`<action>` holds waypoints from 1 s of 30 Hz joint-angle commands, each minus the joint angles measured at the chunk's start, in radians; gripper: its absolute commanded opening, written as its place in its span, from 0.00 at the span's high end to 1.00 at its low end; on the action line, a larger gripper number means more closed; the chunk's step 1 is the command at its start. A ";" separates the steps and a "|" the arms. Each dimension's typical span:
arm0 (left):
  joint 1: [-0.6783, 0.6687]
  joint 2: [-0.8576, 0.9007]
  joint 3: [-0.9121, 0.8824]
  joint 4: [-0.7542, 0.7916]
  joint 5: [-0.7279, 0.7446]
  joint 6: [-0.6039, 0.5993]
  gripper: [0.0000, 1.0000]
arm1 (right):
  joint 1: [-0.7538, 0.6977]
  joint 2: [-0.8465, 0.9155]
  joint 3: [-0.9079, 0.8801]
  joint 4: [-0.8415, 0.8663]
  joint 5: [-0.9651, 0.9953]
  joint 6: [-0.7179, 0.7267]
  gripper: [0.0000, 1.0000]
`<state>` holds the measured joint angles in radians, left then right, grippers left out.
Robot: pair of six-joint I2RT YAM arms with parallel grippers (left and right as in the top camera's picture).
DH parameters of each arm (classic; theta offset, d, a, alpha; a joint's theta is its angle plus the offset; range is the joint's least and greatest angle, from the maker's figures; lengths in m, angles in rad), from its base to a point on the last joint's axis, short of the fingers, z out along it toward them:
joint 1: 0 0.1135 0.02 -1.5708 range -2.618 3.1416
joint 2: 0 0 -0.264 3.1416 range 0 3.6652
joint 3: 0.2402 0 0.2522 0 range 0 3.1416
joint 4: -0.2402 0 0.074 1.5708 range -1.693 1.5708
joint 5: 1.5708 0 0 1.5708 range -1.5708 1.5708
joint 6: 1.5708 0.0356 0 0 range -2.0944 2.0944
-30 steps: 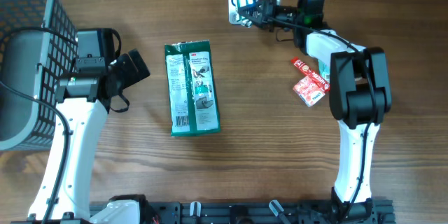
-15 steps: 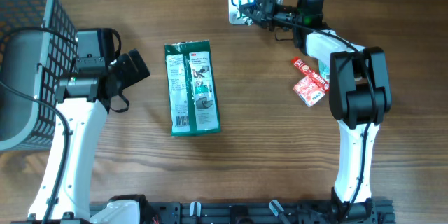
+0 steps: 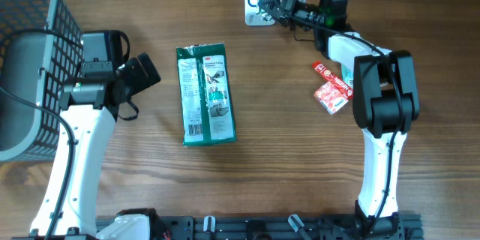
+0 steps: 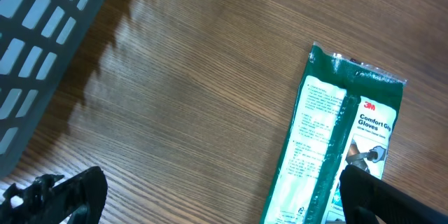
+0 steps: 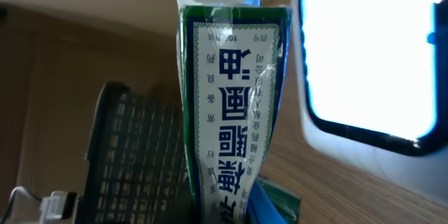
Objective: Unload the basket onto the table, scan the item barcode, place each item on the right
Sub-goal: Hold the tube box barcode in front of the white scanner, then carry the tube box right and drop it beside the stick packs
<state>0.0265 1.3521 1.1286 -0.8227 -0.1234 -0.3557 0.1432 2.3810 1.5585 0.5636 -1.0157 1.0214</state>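
A slim green-and-white pack (image 5: 231,105) with Chinese print stands between the jaws of my right gripper (image 5: 231,213), which is shut on it. In the right wrist view the scanner's bright white window (image 5: 371,56) lies just right of the pack. From overhead, my right gripper (image 3: 282,6) holds it beside the white scanner (image 3: 256,0) at the table's far edge; the pack itself is too small to make out there. My left gripper (image 3: 144,75) hovers open over bare wood, its dark fingertips (image 4: 66,194) wide apart, left of a green 3M gloves package (image 3: 206,94).
A grey mesh basket (image 3: 30,60) fills the left side, its wall (image 4: 42,35) close to my left wrist. The 3M gloves package (image 4: 336,154) lies flat mid-table. A red packet (image 3: 332,86) rests just left of the right arm's forearm.
My right gripper has shifted slightly toward the far edge with the pack, staying by the scanner. The left arm and the packages on the table have not moved.
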 commanded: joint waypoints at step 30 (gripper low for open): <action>0.005 0.002 0.005 0.002 -0.009 0.011 0.00 | -0.214 -0.751 -0.092 -1.728 0.863 -0.965 0.96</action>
<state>0.0265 1.3521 1.1286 -0.8230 -0.1234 -0.3557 -0.0727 1.6249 1.5398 -1.1309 -0.4362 0.1326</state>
